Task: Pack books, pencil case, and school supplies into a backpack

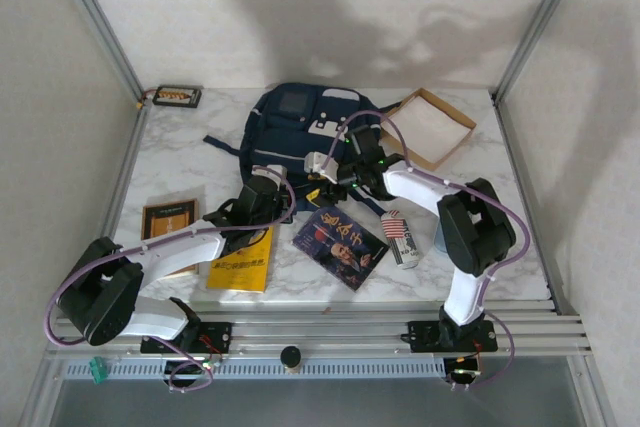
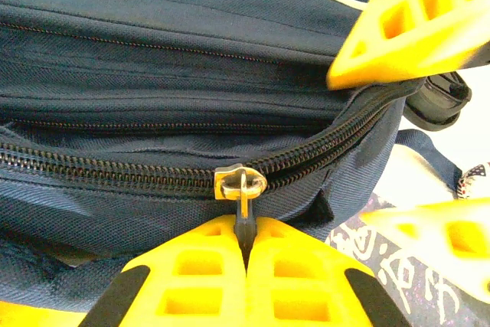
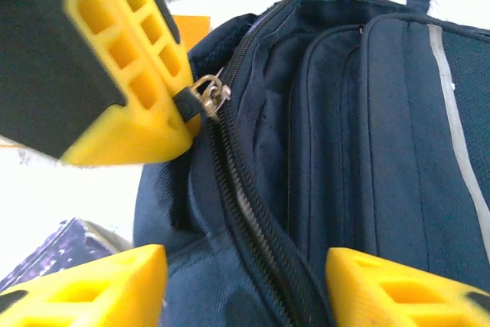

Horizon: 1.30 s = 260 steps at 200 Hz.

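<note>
Navy fabric backpack is laid at twelve o'clock on the table; its zipper pull is clamped by the closed left gripper, while the right gripper is held open astride the zip.

Soft, even light from the near side keeps the white marble table evenly bright and throws broad, fuzzy shadows on the pale back wall. In the left wrist view the zipper pull is crisp while the right gripper goes soft at the frame's edge. In the right wrist view the tabletop burns out to white beside the dark backpack, and the right gripper blurs.
</note>
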{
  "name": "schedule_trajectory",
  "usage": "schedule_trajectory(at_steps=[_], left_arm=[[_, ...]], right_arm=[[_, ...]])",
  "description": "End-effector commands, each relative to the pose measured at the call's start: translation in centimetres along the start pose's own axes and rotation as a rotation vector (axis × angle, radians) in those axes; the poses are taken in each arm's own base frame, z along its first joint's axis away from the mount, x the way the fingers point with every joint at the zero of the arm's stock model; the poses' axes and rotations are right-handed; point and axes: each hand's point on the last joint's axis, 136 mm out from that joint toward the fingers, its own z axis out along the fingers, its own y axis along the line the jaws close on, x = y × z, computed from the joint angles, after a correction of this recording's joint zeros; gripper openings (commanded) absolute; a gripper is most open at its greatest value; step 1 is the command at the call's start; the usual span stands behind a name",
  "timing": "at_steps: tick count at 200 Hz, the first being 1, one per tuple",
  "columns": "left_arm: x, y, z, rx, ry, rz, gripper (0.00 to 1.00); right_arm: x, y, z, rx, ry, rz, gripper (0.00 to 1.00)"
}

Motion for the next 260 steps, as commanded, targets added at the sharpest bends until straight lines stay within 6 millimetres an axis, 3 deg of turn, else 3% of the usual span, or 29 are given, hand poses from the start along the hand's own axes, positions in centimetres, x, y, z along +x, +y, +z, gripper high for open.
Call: schedule_trajectory(at_steps=[1,40,76,115,134,155,181,194,207,230,260], left_arm=[[-3.2,-2.2,-0.9,0.058,-0.090,0.017,0.00],[-3.2,-0.8,-1.1,-0.013,-0.092,0.000,0.00],[-3.5,4.1,-2.6,-0.229,-0.097,-0.090,0.00],[-2.7,9.8,-4.3,-0.389,-0.085,-0.170,0.00],[-4.0,11.7,-4.8,-0.440,-0.118,-0.186,0.00],[-5.2,13.5,-3.8,-0.448,-0.124,-0.215,0.00],[-6.5,10.4,-2.5,-0.279,-0.135,-0.195,0.00],[-6.6,8.3,-2.1,-0.181,-0.131,-0.184,0.00],[-6.5,6.9,-2.0,-0.131,-0.126,-0.171,0.00],[-6.4,5.0,-2.2,-0.087,-0.129,-0.135,0.00],[-6.4,3.6,-2.3,-0.037,-0.127,-0.141,0.00]], right_arm=[[-0.4,-0.8,0.8,0.020,0.018,-0.101,0.44],[-0.6,-1.5,-0.1,0.071,0.038,-0.133,0.00],[-1.2,-1.7,-3.0,0.150,0.027,-0.149,0.00],[0.2,-2.1,-6.5,0.211,0.032,-0.096,0.00],[0.7,-1.9,-8.0,0.222,0.026,-0.082,0.00],[2.4,-1.8,-8.7,0.249,0.076,-0.048,0.00],[1.1,0.0,-8.6,0.226,0.037,-0.041,0.00],[0.1,1.3,-8.0,0.216,0.011,-0.057,0.27],[-1.1,2.5,-7.1,0.197,-0.001,-0.075,0.42],[-3.0,3.5,-5.3,0.137,-0.025,-0.076,0.49],[-4.5,3.2,-2.2,0.105,-0.021,-0.088,0.55]])
